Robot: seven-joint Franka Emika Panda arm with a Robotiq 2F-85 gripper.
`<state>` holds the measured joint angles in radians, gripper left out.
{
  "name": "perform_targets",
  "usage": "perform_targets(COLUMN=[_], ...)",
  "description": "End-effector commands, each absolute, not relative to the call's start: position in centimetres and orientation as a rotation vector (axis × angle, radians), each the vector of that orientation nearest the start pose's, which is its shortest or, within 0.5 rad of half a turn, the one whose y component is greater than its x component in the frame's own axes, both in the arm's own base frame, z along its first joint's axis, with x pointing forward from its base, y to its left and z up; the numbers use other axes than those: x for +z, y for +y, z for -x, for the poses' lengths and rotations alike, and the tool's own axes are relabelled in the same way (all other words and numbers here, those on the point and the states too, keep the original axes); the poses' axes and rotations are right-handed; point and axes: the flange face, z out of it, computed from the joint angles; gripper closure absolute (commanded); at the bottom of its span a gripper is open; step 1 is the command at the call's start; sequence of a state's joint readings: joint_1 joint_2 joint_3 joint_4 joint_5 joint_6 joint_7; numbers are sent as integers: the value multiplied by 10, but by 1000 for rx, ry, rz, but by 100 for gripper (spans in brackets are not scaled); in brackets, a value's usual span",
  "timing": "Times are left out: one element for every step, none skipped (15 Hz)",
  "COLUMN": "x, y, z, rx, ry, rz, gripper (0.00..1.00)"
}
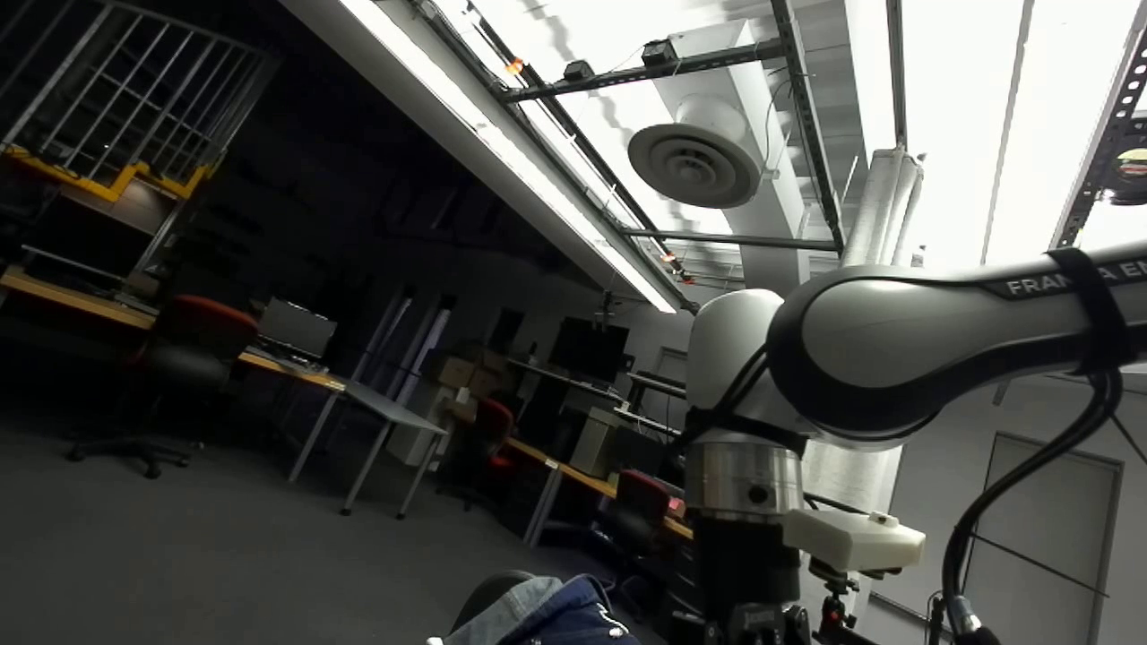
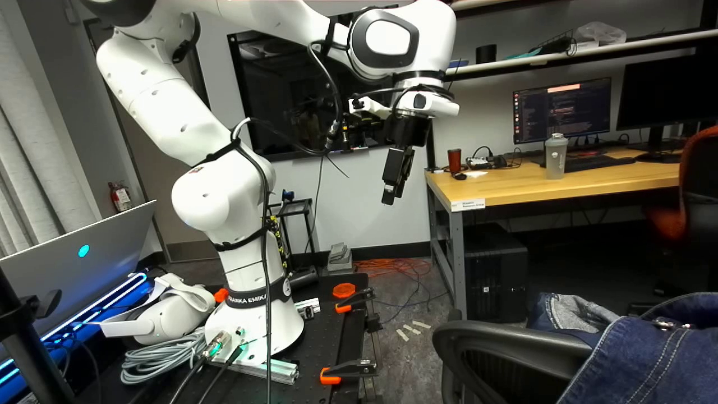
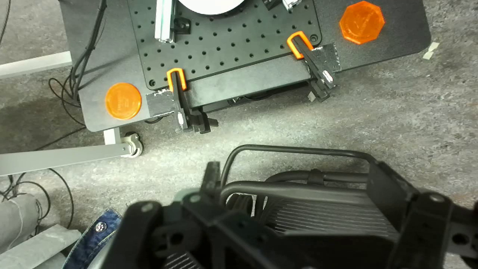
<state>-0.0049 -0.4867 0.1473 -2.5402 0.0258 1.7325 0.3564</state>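
Hanging, gripper spread wide | black chair below, between fingers in wrist view | denim near chair | two orange-tipped clamps on edge of table

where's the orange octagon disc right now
In the wrist view, the orange octagonal disc lies at upper right on the dark tabletop, just right of the nearer orange-tipped clamp.
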Motion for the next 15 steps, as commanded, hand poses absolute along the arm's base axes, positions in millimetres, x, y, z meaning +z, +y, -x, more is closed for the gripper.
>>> perform_targets(x=[415,415,415,415,416,418,419,421,423,425,427,429,431,433,433], y=[52,52,52,52,51,48,45,41,37,32,27,22,16,11,4], z=[-350,-350,-350,-350,-352,-356,-359,-363,-368,-373,-379,-384,-392,-399,-409], rx=[498,498,498,498,494,488,486,477,466,455,442,429,408,388,357], ry=[402,402,402,402,419,440,455,479,505,532,561,589,627,662,706], rz=[3198,3198,3198,3198,3193,3182,3173,3163,3155,3142,3132,3123,3109,3098,3088], gripper=[0,0,0,0,0,0,0,0,0,0,0,0,0,0,0])
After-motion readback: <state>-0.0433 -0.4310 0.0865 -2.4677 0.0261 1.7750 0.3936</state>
